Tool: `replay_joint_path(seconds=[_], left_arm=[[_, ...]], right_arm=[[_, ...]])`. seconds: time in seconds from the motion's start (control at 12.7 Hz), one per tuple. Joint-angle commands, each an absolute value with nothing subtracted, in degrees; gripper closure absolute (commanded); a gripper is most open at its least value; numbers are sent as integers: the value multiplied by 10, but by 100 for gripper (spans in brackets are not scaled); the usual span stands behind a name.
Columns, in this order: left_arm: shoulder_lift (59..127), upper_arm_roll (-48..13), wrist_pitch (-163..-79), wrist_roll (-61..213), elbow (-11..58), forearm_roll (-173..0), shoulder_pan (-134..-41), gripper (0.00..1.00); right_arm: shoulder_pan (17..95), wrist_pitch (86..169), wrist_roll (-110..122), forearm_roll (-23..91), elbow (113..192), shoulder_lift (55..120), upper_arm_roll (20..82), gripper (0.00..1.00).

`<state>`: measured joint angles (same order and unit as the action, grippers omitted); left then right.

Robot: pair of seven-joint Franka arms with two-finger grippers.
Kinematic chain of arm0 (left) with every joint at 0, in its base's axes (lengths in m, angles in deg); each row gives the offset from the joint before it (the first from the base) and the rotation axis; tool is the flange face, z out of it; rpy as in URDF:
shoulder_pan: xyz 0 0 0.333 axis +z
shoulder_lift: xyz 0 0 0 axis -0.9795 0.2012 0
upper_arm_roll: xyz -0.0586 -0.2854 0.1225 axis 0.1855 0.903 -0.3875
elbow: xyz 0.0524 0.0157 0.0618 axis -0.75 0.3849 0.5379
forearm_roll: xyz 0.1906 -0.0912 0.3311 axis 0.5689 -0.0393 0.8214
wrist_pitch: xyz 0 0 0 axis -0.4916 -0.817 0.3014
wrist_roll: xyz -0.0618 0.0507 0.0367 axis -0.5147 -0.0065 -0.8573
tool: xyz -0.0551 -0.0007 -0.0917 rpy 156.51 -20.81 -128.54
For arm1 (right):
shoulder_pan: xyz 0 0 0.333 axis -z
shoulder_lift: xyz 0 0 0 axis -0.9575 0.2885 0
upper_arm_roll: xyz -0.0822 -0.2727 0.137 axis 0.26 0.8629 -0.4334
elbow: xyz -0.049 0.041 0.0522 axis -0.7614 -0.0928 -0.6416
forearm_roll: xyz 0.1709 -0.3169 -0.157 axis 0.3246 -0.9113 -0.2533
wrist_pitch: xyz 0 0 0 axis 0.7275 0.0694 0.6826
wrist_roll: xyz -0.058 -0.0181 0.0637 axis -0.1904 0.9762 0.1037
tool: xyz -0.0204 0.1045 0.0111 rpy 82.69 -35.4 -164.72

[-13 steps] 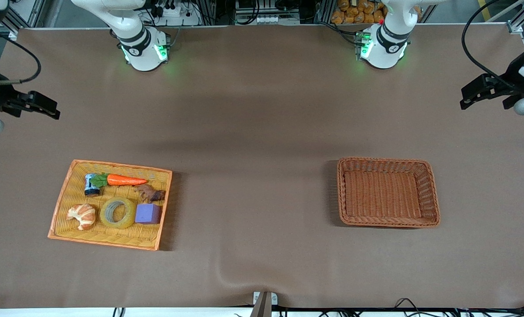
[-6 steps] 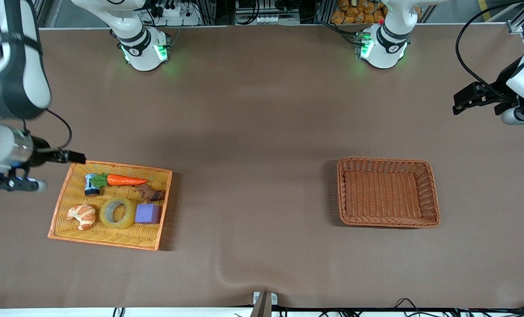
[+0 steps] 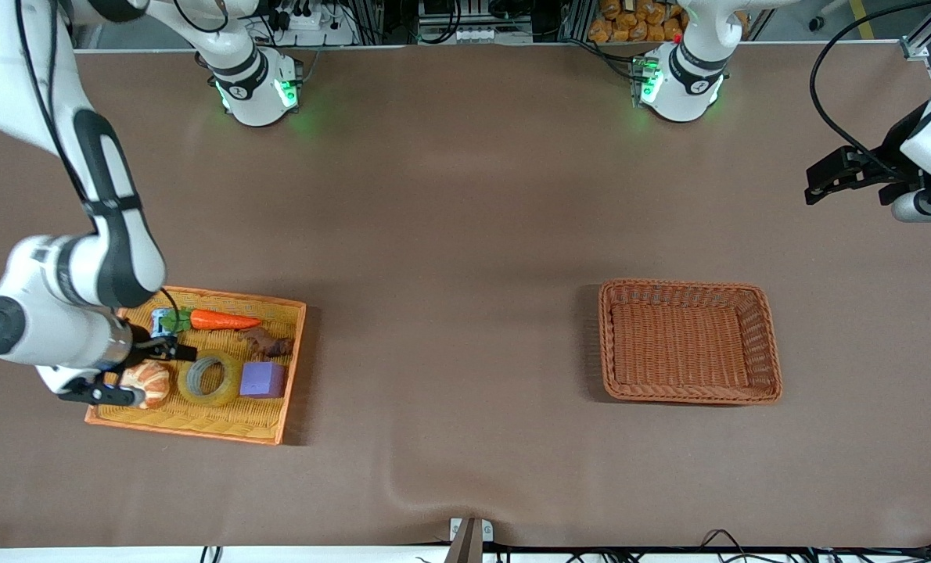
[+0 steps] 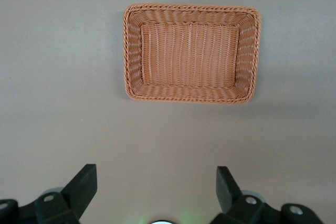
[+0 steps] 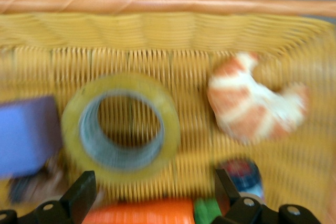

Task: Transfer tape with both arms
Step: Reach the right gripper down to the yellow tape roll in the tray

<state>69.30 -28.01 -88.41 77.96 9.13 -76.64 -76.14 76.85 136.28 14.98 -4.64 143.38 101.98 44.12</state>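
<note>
Coming down toward the tape [image 3: 209, 378], right gripper [image 5: 152, 192] agape

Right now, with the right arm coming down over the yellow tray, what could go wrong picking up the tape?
The tape lies flat, packed between the croissant and the purple cube, so the open right gripper could bump or drag either neighbour. The carrot lies close by too, and a finger may snag it. The left gripper waits open, away from the brown basket, so a handover could miss.
</note>
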Motion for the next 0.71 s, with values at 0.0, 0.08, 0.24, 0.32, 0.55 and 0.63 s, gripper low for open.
replay_joint_path(seconds=[0.0, 0.08, 0.24, 0.32, 0.55, 0.63], left_arm=[[699, -280, -884, 792, 81, -757, -763, 0], [699, -280, -884, 792, 81, -757, -763, 0], [702, -280, -884, 792, 81, -757, -763, 0], [702, -280, -884, 792, 81, -757, -763, 0], [703, -280, -884, 793, 80, -757, -763, 0], [702, -280, -884, 792, 80, -757, -763, 0]], right_arm=[[769, 1376, 153, -50, 1417, 1046, 436, 0], [769, 1390, 153, -50, 1417, 1058, 436, 6], [773, 1404, 154, -48, 1422, 1063, 436, 72], [774, 1404, 154, -45, 1423, 1063, 436, 89], [774, 1403, 155, -44, 1423, 1062, 436, 92], [774, 1403, 155, -44, 1424, 1062, 436, 92]])
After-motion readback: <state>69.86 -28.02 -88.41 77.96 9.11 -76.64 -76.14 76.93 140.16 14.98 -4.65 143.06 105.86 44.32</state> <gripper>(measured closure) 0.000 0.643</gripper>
